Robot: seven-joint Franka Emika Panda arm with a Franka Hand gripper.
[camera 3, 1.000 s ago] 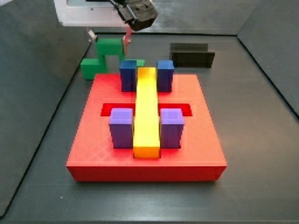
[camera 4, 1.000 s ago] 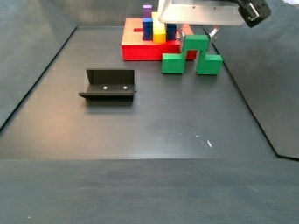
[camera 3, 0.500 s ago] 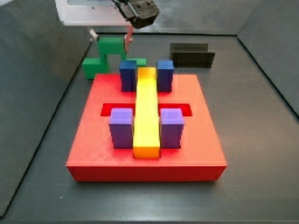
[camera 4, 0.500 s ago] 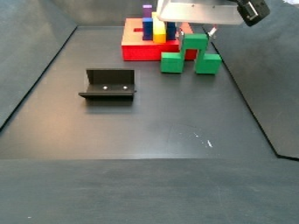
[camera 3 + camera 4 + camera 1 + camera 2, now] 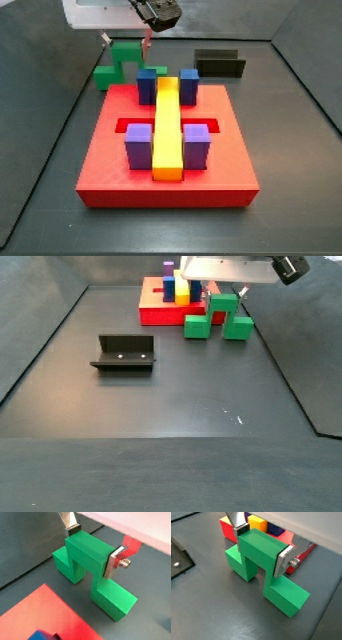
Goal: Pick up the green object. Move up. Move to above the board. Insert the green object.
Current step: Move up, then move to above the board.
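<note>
The green object [image 5: 113, 599] stands on the dark floor just beyond the red board [image 5: 107, 160]; it also shows in the other views [image 5: 284, 598] [image 5: 107, 76] [image 5: 198, 326]. My gripper [image 5: 93, 547] straddles its raised centre cube, one silver finger flat against each side, as the other wrist view [image 5: 263, 547] also shows. In both side views the gripper [image 5: 124, 42] [image 5: 225, 296] hangs over the piece from above. The lower arms look to rest on the floor. The board carries a long yellow bar [image 5: 167, 125], blue blocks [image 5: 147, 85] and purple blocks [image 5: 138, 147].
The fixture [image 5: 123, 353] stands apart on the floor, also seen in a side view [image 5: 219, 62] and a wrist view [image 5: 176, 559]. Grey walls enclose the floor. A corner of the board [image 5: 40, 607] lies close to the green piece.
</note>
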